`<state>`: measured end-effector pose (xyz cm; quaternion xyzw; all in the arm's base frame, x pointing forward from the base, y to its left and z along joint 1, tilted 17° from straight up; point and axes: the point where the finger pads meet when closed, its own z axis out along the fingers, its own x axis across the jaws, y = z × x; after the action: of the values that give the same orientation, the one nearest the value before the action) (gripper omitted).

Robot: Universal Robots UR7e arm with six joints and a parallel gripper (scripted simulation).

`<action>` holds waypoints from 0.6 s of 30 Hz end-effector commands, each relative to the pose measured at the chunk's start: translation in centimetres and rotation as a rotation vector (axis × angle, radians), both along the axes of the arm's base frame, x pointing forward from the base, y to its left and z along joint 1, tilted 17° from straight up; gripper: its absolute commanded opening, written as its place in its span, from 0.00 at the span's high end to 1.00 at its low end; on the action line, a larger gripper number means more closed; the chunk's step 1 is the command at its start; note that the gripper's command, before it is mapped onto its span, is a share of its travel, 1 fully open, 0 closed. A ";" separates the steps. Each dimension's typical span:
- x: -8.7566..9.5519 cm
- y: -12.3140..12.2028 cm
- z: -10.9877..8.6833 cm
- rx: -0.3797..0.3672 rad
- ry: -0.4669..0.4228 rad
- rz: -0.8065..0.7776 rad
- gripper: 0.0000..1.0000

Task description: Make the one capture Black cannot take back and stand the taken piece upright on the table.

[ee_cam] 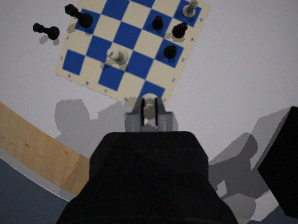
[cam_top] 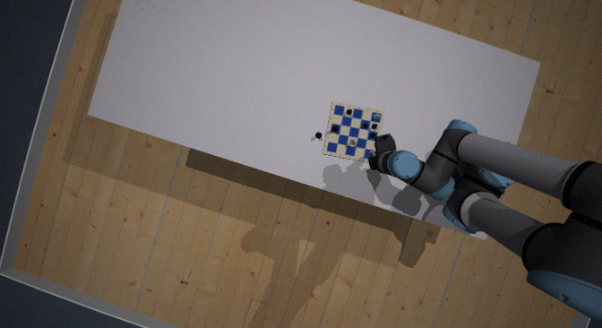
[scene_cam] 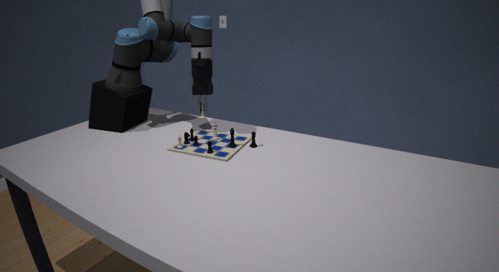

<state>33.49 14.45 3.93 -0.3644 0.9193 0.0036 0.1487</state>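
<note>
My gripper (scene_cam: 203,108) (ee_cam: 149,106) is shut on a white piece (scene_cam: 203,116) (ee_cam: 150,97). It holds the piece upright above the board's near E corner, clear of the board (cam_top: 328,147) (scene_cam: 171,149) (ee_cam: 59,74). A white king (cam_top: 353,142) (scene_cam: 215,132) (ee_cam: 118,56) stands on c2, a small white piece (cam_top: 376,116) (scene_cam: 180,142) (ee_cam: 190,9) on e5. Black pieces are a tall king (cam_top: 335,128) (scene_cam: 232,138) on a3, a knight (scene_cam: 186,138) on e4, and others on d4, e3 and b5. One black piece (cam_top: 318,135) (scene_cam: 253,140) stands upright on the table beside file A.
The e3 black piece (scene_cam: 191,134) (ee_cam: 170,51) stands nearest the gripper on the right edge. A d4 black pawn (scene_cam: 196,140) (ee_cam: 157,23) and the b5 black piece (cam_top: 348,111) (scene_cam: 209,148) stand farther off. The table's near edge lies behind the gripper; the arm spans the right side.
</note>
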 end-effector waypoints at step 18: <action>-1.1 -0.5 3.8 0.002 0.005 0.001 1.00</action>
<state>32.56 14.04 7.23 -0.3646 0.9194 0.0045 0.1472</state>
